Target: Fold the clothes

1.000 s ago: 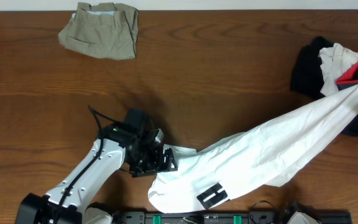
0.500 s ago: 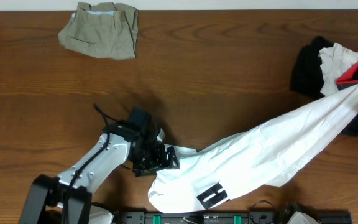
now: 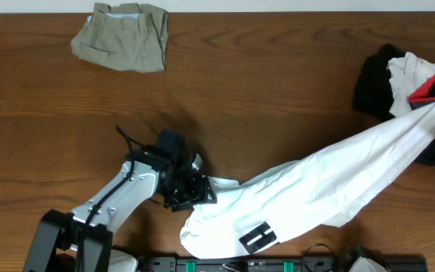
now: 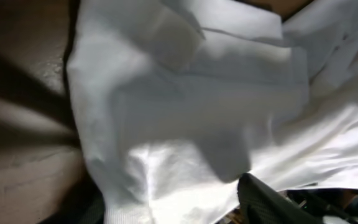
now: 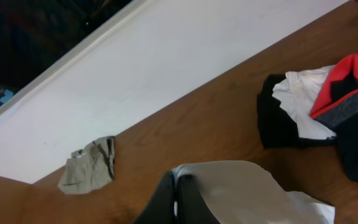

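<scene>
Touching the white top (image 3: 316, 185), left gripper (image 3: 201, 193) (grasp: cannot tell); right gripper (image 5: 174, 196) clenched, 2 fingers together.

A: What does everything rest on?

B: A wooden tabletop (image 3: 278, 98), dark reddish brown, with the grain running side to side in long boards. The light on it is soft and even and leaves a faint sheen.

A: And at the far edge?

B: A plain white surface (image 5: 185, 56) meets the wood there. I cannot tell whether it is a wall or a board. From above it shows only as a narrow pale strip.

A: Beyond that?

B: A dark area (image 5: 36, 37), with too little detail to read.
</scene>
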`<state>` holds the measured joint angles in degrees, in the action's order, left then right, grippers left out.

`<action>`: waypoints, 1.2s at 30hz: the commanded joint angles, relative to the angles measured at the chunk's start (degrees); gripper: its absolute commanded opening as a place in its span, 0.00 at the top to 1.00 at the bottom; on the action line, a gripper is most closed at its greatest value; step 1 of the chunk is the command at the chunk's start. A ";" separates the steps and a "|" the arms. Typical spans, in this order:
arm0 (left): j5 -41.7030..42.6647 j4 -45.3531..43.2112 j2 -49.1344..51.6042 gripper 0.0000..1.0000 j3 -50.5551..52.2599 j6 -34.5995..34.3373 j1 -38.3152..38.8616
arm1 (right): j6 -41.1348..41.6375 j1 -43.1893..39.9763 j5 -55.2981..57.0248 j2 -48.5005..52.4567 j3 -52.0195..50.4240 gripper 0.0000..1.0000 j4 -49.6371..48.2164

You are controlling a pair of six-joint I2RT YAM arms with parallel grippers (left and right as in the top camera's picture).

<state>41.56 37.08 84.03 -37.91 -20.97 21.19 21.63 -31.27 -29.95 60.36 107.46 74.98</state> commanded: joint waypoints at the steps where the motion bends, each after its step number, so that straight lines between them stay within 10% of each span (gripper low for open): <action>1: 0.50 0.07 -1.73 0.54 0.22 0.52 -0.24 | -1.14 0.22 0.17 0.44 0.00 0.99 0.13; 8: 0.48 0.09 -2.62 0.94 0.22 0.52 -0.24 | -1.16 0.22 0.17 0.79 0.00 0.99 0.98; 36: 11.08 -0.35 -23.28 0.94 -19.93 2.67 -12.07 | -2.14 0.22 1.22 2.75 -0.02 0.99 1.53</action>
<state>51.70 36.91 60.86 -55.96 -19.22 11.57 20.32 -31.27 -28.71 62.50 107.39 76.86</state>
